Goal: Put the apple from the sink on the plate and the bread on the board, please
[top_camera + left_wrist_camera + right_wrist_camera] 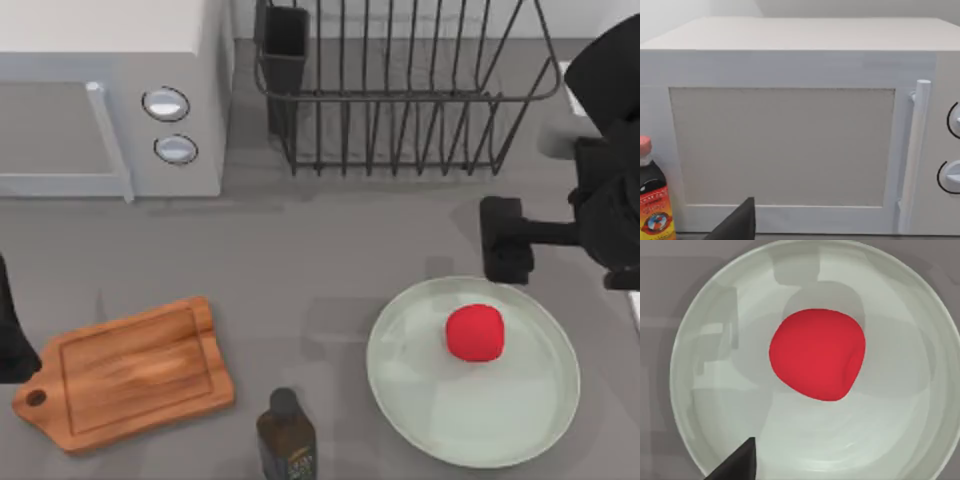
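The red apple [474, 332] lies on the mint-green plate [400, 350], slightly behind its middle, with nothing touching it. In the right wrist view the apple [817, 354] sits in the middle of the plate [700, 355]. My right gripper [507, 240] hovers open over the plate's far rim, apart from the apple; one dark fingertip [742, 460] shows. The wooden board [125, 375] lies bare at the front left. My left gripper [12, 345] is parked at the table's left edge, open, beside the board's handle. The bread is out of view. A pale sink rim [572, 95] shows behind my right arm.
A white microwave [100, 95] stands at the back left, and the left wrist view faces its door [782, 147]. A black dish rack [400, 85] stands at the back middle. A dark bottle [286, 437] stands at the front between board and plate. A red-capped bottle [652, 200] stands beside the microwave.
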`<state>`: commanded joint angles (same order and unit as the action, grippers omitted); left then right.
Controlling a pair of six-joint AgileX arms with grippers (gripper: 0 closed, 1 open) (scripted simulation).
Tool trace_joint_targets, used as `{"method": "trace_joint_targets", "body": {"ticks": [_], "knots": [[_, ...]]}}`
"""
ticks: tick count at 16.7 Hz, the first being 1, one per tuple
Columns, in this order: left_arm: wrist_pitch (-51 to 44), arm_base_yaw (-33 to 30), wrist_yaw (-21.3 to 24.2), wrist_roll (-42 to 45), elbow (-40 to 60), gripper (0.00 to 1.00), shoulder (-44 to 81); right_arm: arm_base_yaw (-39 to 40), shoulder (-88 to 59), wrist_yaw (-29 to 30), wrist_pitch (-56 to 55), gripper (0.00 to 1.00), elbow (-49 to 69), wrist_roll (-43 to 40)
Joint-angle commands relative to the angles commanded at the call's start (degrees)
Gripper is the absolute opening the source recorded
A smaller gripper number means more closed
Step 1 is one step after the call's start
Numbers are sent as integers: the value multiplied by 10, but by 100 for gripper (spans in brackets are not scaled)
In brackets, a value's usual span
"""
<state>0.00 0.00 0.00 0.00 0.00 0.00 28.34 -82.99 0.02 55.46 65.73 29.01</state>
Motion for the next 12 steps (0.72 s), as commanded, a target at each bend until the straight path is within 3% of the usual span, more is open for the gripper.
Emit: {"method": "trace_joint_targets", "body": {"ticks": [12], "knots": [[0,0,0,0,0,100,0,-221,695,0,-435,100,-528,-227]]}}
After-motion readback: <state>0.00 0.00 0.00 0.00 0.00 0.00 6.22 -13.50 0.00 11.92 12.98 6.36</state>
